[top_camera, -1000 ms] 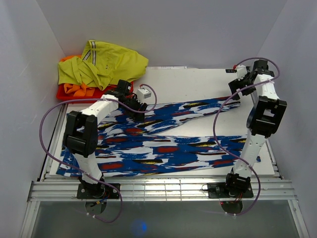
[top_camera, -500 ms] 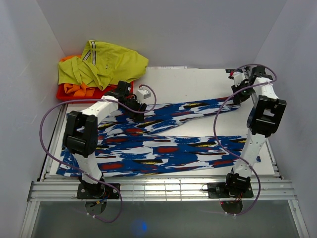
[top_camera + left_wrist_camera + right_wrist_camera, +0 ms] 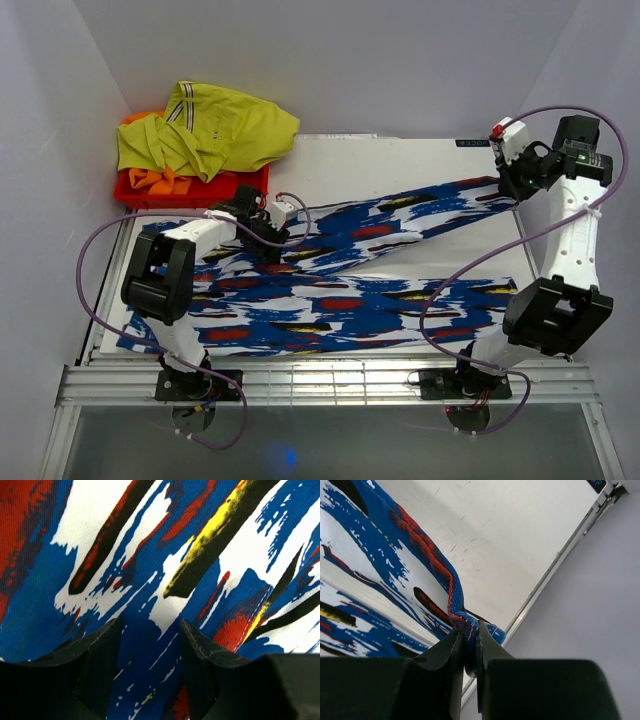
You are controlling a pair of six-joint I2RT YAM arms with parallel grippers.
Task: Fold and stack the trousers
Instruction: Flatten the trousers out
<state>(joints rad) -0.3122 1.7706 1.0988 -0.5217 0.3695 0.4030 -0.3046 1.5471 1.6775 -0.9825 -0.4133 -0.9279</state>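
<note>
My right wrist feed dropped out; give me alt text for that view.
The right gripper is shut on an edge of the trousers, pinching a bunched blue-and-red fold. The fabric stretches away left over the white table, near its metal edge rail.

Across table (image 3: pixel 400 160) lie trousers (image 3: pixel 330 310) — far leg ends in right hand (image 3: pixel 512 184); garment pile (image 3: pixel 200 135) behind, far left.

We record the trousers (image 3: pixel 340 300) as royal blue, streaked white, red, black and yellow. Ahead of the jaws of the left gripper (image 3: pixel 150 625): a yellow-and-black stroke on white. Between those of the right gripper (image 3: pixel 469 630): a red-and-blue hem.
</note>
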